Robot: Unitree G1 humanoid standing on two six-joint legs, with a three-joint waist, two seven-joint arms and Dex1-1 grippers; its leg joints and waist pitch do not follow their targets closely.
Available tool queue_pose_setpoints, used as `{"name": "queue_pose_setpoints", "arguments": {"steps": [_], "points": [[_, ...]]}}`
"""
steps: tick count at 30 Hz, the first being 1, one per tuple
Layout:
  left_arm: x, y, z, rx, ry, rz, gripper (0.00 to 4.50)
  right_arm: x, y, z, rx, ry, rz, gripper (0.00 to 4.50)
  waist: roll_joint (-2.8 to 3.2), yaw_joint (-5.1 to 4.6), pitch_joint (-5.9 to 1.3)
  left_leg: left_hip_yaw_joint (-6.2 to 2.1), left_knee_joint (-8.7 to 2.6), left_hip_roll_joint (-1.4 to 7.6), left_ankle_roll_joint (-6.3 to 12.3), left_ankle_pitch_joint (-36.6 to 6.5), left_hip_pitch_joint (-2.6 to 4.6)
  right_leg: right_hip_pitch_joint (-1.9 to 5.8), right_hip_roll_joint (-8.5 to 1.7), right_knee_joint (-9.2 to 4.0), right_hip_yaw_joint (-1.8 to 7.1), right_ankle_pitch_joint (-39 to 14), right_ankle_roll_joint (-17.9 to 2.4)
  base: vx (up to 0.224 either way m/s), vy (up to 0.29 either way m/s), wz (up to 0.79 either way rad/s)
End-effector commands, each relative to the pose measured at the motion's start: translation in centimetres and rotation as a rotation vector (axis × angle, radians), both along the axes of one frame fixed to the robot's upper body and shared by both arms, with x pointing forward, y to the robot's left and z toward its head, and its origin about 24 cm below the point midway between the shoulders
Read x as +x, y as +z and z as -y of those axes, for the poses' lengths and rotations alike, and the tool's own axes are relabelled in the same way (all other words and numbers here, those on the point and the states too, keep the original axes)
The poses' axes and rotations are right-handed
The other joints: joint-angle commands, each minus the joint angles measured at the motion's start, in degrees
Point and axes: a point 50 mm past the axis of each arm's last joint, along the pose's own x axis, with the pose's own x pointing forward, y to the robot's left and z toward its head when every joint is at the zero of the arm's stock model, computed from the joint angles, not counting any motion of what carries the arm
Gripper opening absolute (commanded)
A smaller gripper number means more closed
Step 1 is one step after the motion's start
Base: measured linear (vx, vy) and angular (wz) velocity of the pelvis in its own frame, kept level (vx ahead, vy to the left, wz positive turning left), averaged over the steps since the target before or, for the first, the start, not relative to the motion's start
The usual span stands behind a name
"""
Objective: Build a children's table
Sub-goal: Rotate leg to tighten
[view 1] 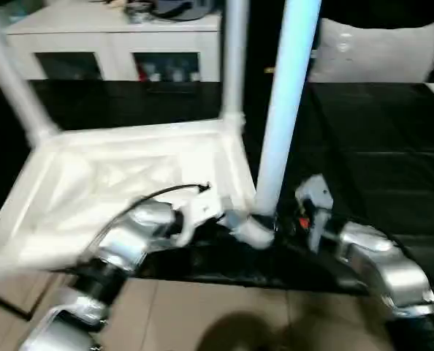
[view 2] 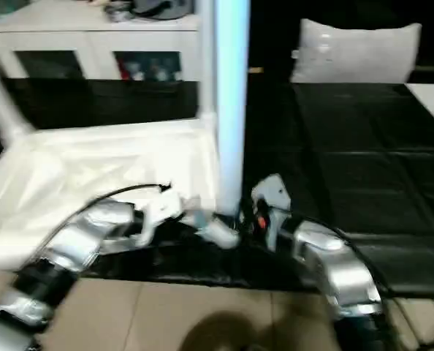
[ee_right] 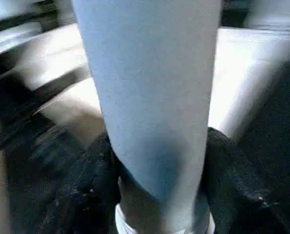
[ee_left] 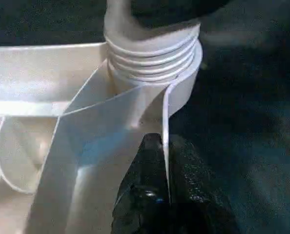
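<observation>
Here, table leg (ee_right: 150, 97) between right gripper (ee_right: 157, 195) fingers, left gripper (ee_left: 157, 195) pinching tabletop rim (ee_left: 165, 122).

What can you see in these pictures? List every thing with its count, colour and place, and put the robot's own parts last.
table top: one, white, lying underside up on the black surface.
legs: three, white; two stand in the far corner sockets, one stands upright at the near right corner.
black surface: one, under and right of the table top.
cabinet: one, white, glass doors, at the back.
pillow: one, white, back right.
left tool: one, black, shut on the table top's rim beside the socket.
right tool: one, black, its fingers either side of the near leg's base.
</observation>
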Motion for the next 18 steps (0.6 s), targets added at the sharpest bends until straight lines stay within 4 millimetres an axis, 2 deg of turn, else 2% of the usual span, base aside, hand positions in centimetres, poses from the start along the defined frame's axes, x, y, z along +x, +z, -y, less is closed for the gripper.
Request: {"name": "queue_pose_setpoints", "arguments": {"steps": [1,2,3,4,5,7,9,10,12,13,15,17,18], "points": [[0.5,2.0,2.7,-0.109,0.016,0.063,0.0,0.0,-0.8,-2.8,0.056,-0.004,-0.076,2.02,-1.01,-0.27,-2.91,-1.33,-4.45,2.16,3.23,-11.28,-0.84,3.89,-4.08,-6.32,2.09,-30.94,2.19,0.0,0.0,0.0],[0.5,2.0,2.7,-0.109,0.016,0.063,0.0,0.0,-0.8,-2.8,0.056,-0.004,-0.076,2.02,-0.79,-0.39,-2.79,-1.26,-4.49,2.28,3.46,-11.75,-0.63,3.55,-4.05,-6.48,2.21,-30.94,1.93,0.0,0.0,0.0],[0.8,2.1,3.3,-0.113,0.06,0.075,0.0,0.4,-0.7,-3.1,0.067,-0.084,-0.08,2.02,-0.85,-0.87,-2.68,-1.13,-4.38,2.09,3.58,-12.93,-0.22,3.17,-3.97,-6.79,2.09,-31.47,1.43,0.0,0.0,0.0],[1.1,2.2,4.0,-0.114,0.1,0.1,0.0,0.9,-0.7,-3.6,0.082,-0.167,-0.086,2.02,-0.72,-1.18,-2.71,-1.28,-4.38,2.0,3.18,-13.46,-0.17,3.24,-4.06,-6.8,1.85,-31.89,1.06,0.0,0.0,0.0],[1.1,2.3,4.1,-0.114,0.103,0.103,0.0,0.9,-0.7,-3.6,0.083,-0.173,-0.086,2.02,-0.83,-1.31,-2.75,-1.37,-4.43,2.01,3.22,-13.44,-0.28,3.41,-4.11,-6.88,1.84,-31.76,1.25,0.0,0.0,0.0],[1.2,2.4,4.4,-0.098,0.106,0.132,0.0,1.1,-0.5,-4.0,0.093,-0.182,-0.066,2.58,-0.65,-1.43,-2.96,-1.82,-4.82,2.74,3.87,-12.12,-0.83,3.92,-4.48,-6.07,2.48,-27.22,0.24,0.0,0.0,0.0],[1.2,2.4,4.4,-0.091,0.105,0.135,0.0,1.2,-0.4,-4.1,0.102,-0.19,-0.059,2.72,-0.87,-1.4,-3.14,-1.75,-4.88,2.77,4.44,-11.2,-0.77,3.91,-4.74,-5.54,3.0,-24.98,-1.18,0.0,0.0,0.0],[1.3,2.3,4.2,-0.085,0.102,0.135,0.0,1.2,-0.2,-4.2,0.095,-0.175,-0.041,2.81,-0.82,-1.33,-3.15,-1.72,-4.87,2.79,4.67,-10.62,-0.89,3.92,-4.85,-5.34,3.18,-24.1,-1.86,0.0,0.0,0.0],[1.2,2.3,4.0,-0.081,0.092,0.136,0.0,1.2,-0.1,-4.1,0.087,-0.162,-0.027,2.99,-1.12,-0.88,-3.34,-1.57,-4.76,2.97,5.64,-7.16,-0.98,4.02,-4.92,-4.43,3.73,-19.94,-4.01,0.0,0.0,0.0],[1.2,2.3,3.6,-0.075,0.082,0.135,0.0,1.1,0.0,-3.9,0.08,-0.143,-0.014,3.08,-1.64,-0.79,-3.39,-1.41,-4.64,2.92,6.19,-5.72,-1.14,4.12,-4.93,-4.21,3.87,-18.79,-4.62,0.0,0.0,0.0],[1.2,2.3,3.6,-0.075,0.082,0.135,0.0,1.1,0.0,-3.9,0.08,-0.143,-0.014,3.22,-1.33,-0.5,-3.48,-1.34,-4.51,2.87,6.87,-4.21,-1.21,4.26,-5.04,-3.86,4.01,-17.71,-5.13,0.0,0.0,0.0],[1.2,2.2,2.7,-0.061,0.06,0.137,0.0,1.0,0.1,-2.9,0.065,-0.108,0.013,3.43,-1.92,-0.12,-3.69,-1.19,-4.32,2.73,7.81,-1.83,-1.45,4.42,-4.96,-3.45,4.08,-16.34,-5.15,0.0,0.0,0.0],[1.2,2.2,2.5,-0.057,0.052,0.139,0.0,1.0,0.1,-2.6,0.059,-0.097,0.02,3.51,-1.78,0.14,-3.7,-1.24,-4.29,2.71,8.11,-1.31,-1.46,4.4,-4.99,-3.35,4.05,-15.96,-5.11,0.0,0.0,0.0]]}}
